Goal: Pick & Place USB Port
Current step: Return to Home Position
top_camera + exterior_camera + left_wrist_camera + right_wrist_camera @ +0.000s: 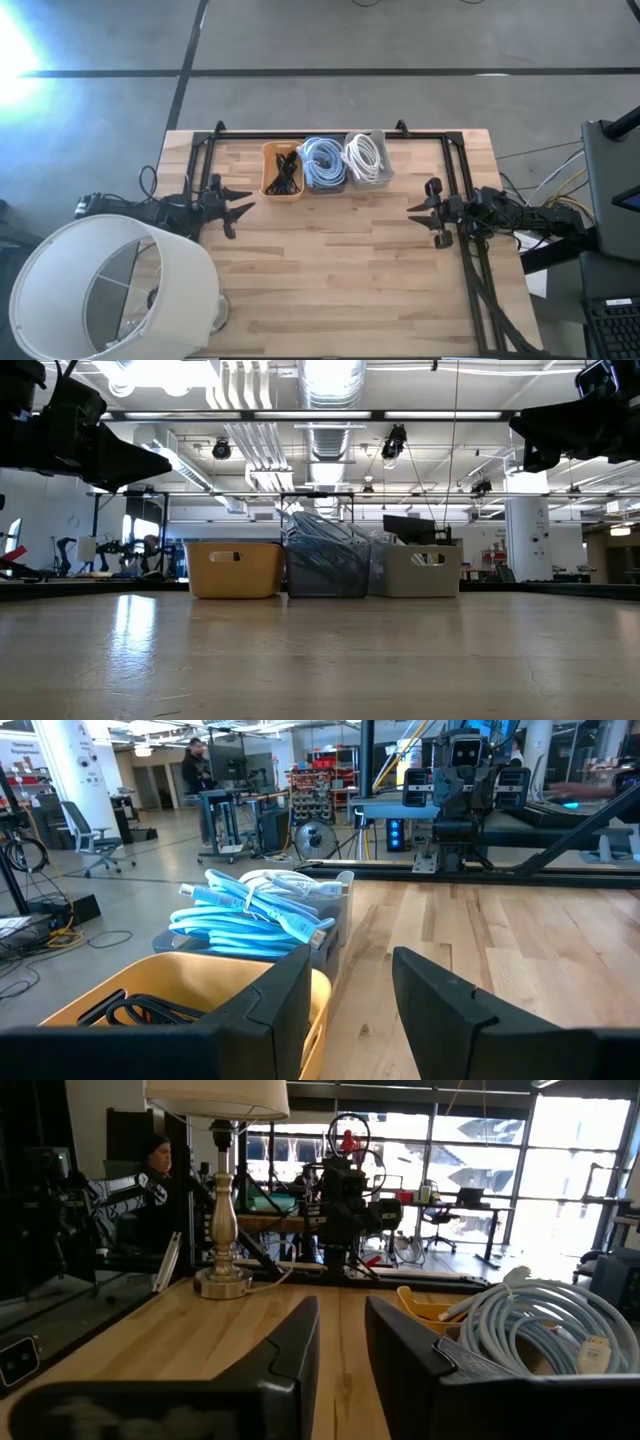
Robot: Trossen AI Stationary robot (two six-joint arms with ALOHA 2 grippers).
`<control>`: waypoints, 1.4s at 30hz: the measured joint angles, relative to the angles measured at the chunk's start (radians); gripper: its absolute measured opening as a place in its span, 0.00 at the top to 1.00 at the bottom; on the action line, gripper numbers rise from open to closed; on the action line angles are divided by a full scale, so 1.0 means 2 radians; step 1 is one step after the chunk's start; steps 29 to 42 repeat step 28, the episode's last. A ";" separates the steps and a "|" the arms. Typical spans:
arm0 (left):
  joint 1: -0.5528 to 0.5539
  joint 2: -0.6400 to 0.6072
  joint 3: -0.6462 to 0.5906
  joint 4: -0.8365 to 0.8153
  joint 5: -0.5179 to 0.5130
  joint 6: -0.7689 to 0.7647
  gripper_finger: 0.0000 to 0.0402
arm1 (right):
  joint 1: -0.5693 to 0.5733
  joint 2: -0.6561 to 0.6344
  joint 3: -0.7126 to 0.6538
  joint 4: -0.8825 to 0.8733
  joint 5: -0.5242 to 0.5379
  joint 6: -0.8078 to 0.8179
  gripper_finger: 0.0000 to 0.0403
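Across the table (340, 270), left arm (168, 211) and right arm (495, 208) hover, jaws parted.

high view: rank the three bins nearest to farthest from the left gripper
From the left gripper:
1. Yellow bin, left end of row.
2. Dark bin, middle, holding blue cables.
3. Gray bin, right end, nearer the right gripper.

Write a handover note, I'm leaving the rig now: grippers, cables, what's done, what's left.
Left gripper: open, empty, raised at the table's left side.
Right gripper: open, empty, raised at the right side.
Black cables in the yellow bin, blue cables in the middle bin, white cables in the gray bin.
Sorting looks done; only homing the arms may remain.
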 joint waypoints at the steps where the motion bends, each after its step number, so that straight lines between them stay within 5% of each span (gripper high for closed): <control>1: 0.000 0.000 0.000 0.000 0.000 0.000 0.63 | 0.000 0.000 0.000 0.000 0.000 0.000 0.81; 42: 0.000 0.000 0.000 0.000 0.000 0.000 0.63 | 0.000 0.000 0.000 0.000 0.000 0.000 0.79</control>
